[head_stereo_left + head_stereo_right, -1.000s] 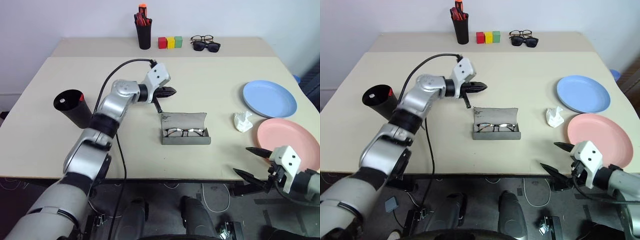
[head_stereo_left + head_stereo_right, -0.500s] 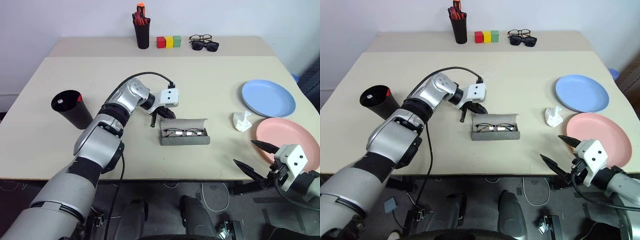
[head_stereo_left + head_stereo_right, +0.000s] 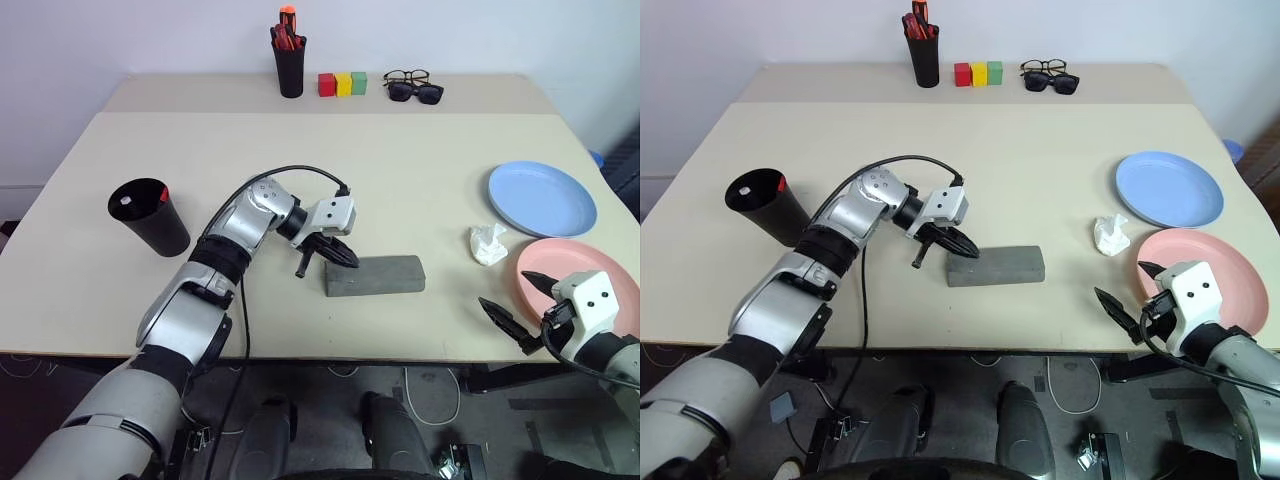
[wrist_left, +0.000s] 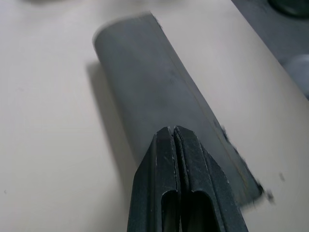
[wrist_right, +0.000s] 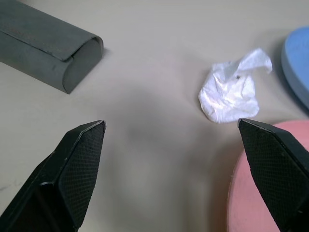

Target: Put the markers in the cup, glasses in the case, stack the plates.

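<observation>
The grey case (image 3: 375, 275) lies shut in the middle of the table, so the glasses are hidden. My left gripper (image 3: 347, 260) is shut and empty, its tips resting at the case's left end (image 4: 145, 72). The black cup (image 3: 150, 215) stands at the left with the markers' white (image 3: 124, 201) and red (image 3: 163, 194) ends showing inside. The blue plate (image 3: 541, 198) and the pink plate (image 3: 562, 262) lie side by side at the right. My right gripper (image 3: 1121, 280) hangs open and empty by the table's front edge, just before the pink plate (image 5: 260, 193).
A crumpled white tissue (image 3: 487, 243) lies between the case and the plates. At the back stand a black pen holder (image 3: 290, 65), three coloured blocks (image 3: 341, 84), and wire spectacles with black sunglasses (image 3: 412, 88). A black cable loops over my left arm.
The case's lid has gone from open to shut, hiding the glasses. My left gripper swung round and down onto the case's left end. My right gripper rose slightly.
</observation>
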